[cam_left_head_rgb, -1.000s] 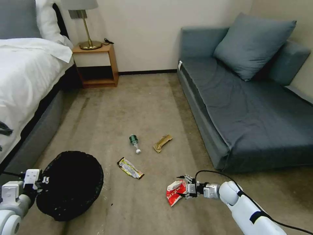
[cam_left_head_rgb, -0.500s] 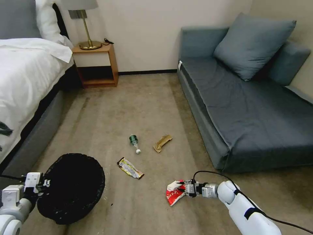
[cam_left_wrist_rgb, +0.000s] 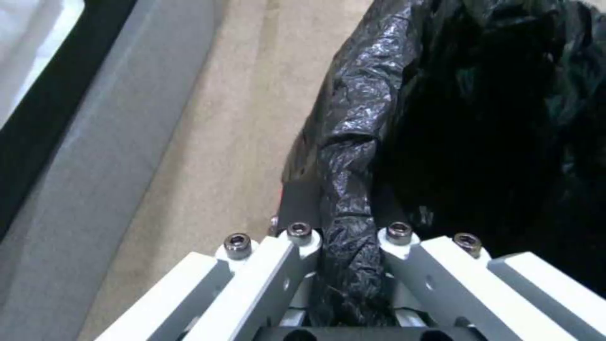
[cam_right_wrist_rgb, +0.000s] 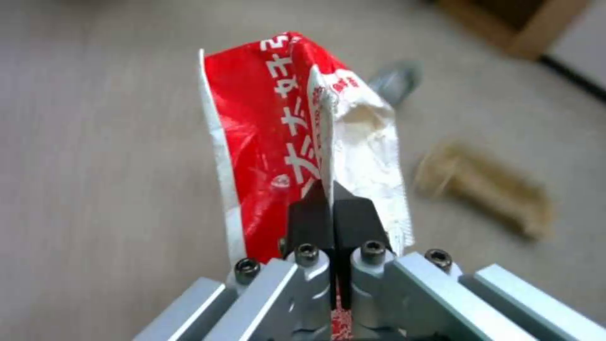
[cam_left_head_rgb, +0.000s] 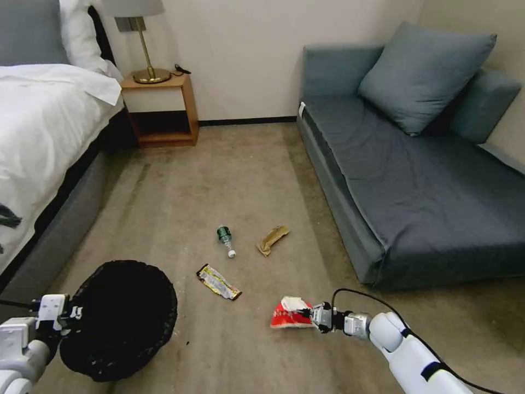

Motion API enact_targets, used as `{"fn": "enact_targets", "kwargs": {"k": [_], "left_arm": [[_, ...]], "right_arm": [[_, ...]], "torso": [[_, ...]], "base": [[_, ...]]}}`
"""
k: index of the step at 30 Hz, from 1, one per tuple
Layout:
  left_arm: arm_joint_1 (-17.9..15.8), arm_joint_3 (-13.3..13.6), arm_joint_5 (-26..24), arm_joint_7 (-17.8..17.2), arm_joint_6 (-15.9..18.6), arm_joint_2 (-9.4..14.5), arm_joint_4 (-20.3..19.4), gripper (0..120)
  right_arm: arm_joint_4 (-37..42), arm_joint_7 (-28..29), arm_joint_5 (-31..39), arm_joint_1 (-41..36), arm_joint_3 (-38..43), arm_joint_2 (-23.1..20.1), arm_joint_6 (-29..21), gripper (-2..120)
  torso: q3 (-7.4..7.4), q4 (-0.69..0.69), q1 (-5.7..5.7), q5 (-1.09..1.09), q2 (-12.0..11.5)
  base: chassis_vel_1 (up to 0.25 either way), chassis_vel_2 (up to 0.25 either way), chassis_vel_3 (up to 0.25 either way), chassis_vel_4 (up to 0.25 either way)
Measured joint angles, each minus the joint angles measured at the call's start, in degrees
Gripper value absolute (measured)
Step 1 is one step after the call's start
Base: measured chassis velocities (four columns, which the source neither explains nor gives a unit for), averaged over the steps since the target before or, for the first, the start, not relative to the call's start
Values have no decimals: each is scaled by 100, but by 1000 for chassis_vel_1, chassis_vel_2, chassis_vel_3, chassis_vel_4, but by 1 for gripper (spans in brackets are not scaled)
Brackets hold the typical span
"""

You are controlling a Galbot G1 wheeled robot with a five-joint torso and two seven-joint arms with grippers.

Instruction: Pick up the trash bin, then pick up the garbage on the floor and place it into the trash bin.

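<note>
From my head, I see my left gripper low at my left, clamped on the left rim of the trash bin, which sits beside the bed. My right gripper reaches across the carpet, pinching the red-and-white wrapper. Farther out lie the yellow-and-black wrapper, the small bottle and the brown paper wrapper, well apart from the bin. At my left wrist, my fingers are squeezed on a fold of the bin's black bag. At my right wrist, my black pads are pressed together on the wrapper's edge, the wrapper standing up from them.
</note>
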Motion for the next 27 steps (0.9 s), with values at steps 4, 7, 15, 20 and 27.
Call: {"fn": "enact_targets", "kwargs": {"k": [4,7,15,20,27], "left_arm": [[-3,4,5,0,-4,17,-4,5],[9,24,-1,0,-4,6,-56,5],[84,-15,8,1,16,-36,-261,5],[132,-72,-2,1,33,-50,-352,5],[185,-123,-11,3,43,-87,-498,5]], "right_arm": [[1045,447,1166,-146,-418,-131,-658,0],[1910,1037,1944,-68,-1114,-52,-1209,0],[2563,2331,2859,577,-2968,611,-2086,0],[2401,2834,3070,894,-3563,1088,-2369,0],[1707,3678,3134,1307,-4121,2082,-2735,0]], "torso": [[0,0,0,1,0],[0,0,0,1,0],[0,1,0,-1,0],[1,1,0,0,0],[1,2,0,1,0]], "base": [[0,0,0,0],[0,0,0,0],[0,0,0,0],[0,0,0,0],[0,0,0,0]]}}
